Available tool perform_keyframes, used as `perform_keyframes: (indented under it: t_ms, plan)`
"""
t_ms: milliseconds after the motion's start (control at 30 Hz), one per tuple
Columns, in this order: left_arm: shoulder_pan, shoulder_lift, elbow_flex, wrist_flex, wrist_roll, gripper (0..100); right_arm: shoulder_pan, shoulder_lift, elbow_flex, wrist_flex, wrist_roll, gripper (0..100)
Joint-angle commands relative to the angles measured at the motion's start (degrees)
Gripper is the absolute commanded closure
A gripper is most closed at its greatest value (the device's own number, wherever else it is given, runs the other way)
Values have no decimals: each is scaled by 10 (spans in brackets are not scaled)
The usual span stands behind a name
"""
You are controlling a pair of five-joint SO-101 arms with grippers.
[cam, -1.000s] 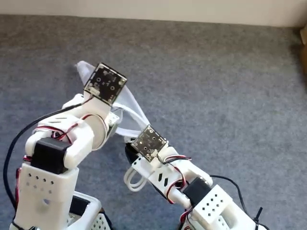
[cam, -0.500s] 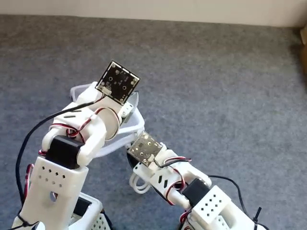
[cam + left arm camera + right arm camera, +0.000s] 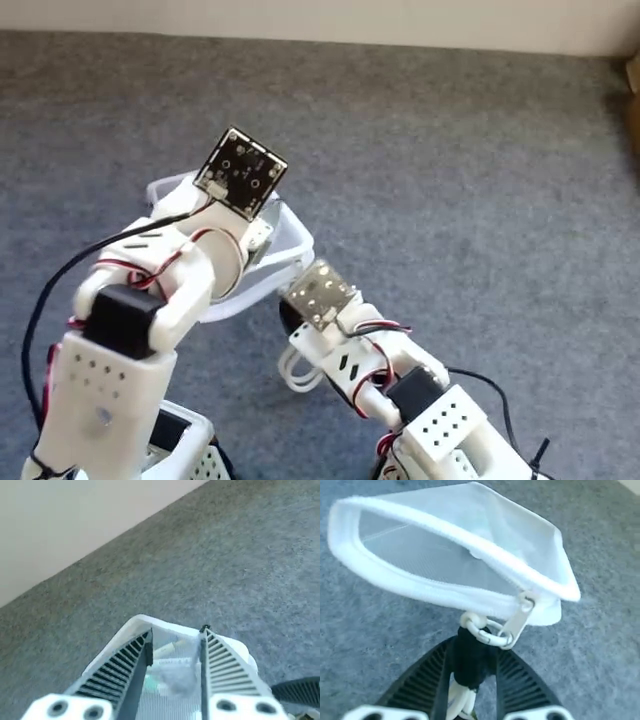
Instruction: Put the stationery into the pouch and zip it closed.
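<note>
Both arms bend inward, lower centre of the high view. The left end effector (image 3: 176, 632) is part open above the white mesh pouch (image 3: 292, 238), which is lifted above the table (image 3: 480, 150). The right end effector (image 3: 474, 651) pinches the zipper's black tab (image 3: 470, 667). Stationery (image 3: 165, 651) shows through the mesh.

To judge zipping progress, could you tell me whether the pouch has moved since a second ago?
Yes. In the high view the far end of the pouch has drawn back from the wall.
</note>
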Motion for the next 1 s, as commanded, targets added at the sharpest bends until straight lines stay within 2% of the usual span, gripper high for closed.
perform_keyframes:
  t_ms: [0,267,400,600,733,967]
  plan:
    - [-7,-5,-102,122,0,842,25,-14,-19,0,-43,994]
    - [-63,-5,-184,287,0,842,43,-14,-62,2,-117,994]
    - [-65,-5,-208,350,-3,842,42,-14,-89,0,-134,994]
    - [-65,-6,-154,360,-3,842,42,-13,-132,-5,-144,994]
    - [-62,-41,-148,361,-3,841,42,-9,-131,-80,-142,994]
    - [48,-166,-67,361,-3,839,42,-9,-116,-158,-141,994]
